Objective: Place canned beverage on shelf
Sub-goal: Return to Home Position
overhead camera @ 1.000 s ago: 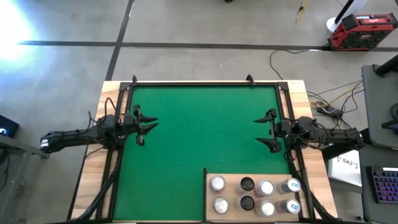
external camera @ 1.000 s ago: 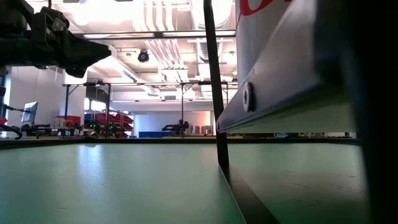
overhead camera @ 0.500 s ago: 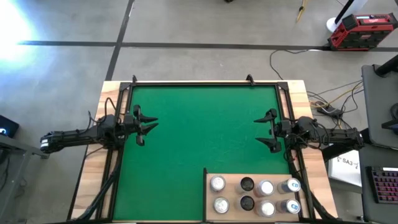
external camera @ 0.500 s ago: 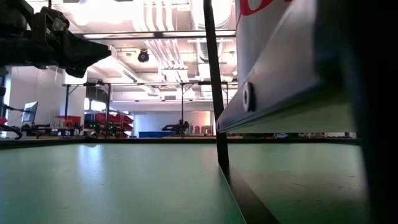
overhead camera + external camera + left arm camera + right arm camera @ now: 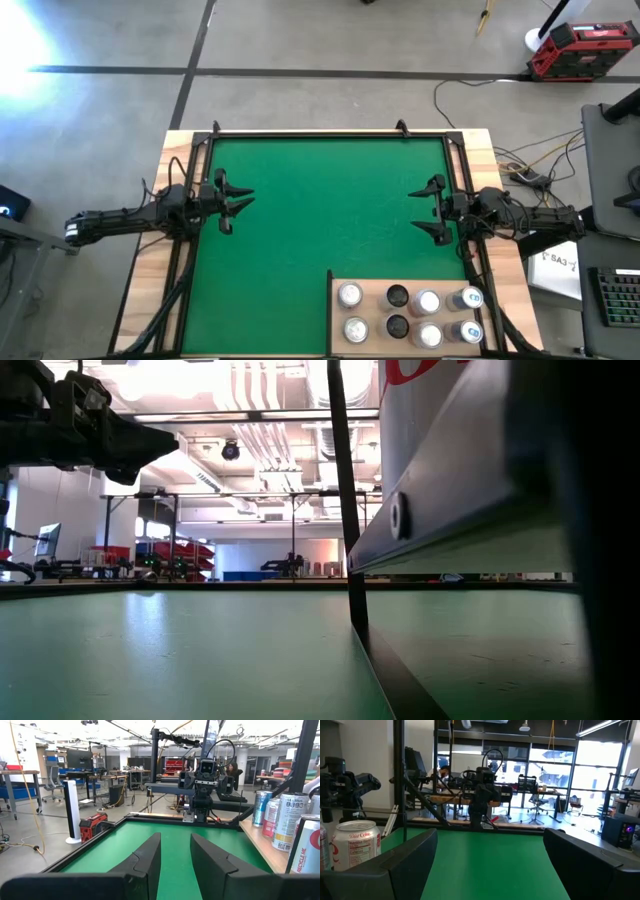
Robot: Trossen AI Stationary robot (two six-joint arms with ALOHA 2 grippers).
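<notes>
Several canned beverages (image 5: 428, 302) stand upright on the shelf (image 5: 374, 312), a pale plywood panel raised above the green mat's near right corner. The left wrist view shows some of them (image 5: 290, 820) on the shelf (image 5: 260, 847); a Diet Coke can (image 5: 356, 851) shows in the right wrist view. My left gripper (image 5: 243, 200) hovers at the mat's left edge, its fingers (image 5: 175, 845) a narrow gap apart with nothing between them. My right gripper (image 5: 415, 208) hovers at the mat's right edge, wide open (image 5: 490, 840) and holding nothing. Both point level toward the mat's middle.
The green mat (image 5: 320, 220) is bare between the two grippers. Black rails (image 5: 330, 133) frame it on a wooden table. In the low view a dark upright post (image 5: 345, 490) and a slanted panel (image 5: 460, 490) stand close on the right; my left gripper (image 5: 165, 440) shows top left.
</notes>
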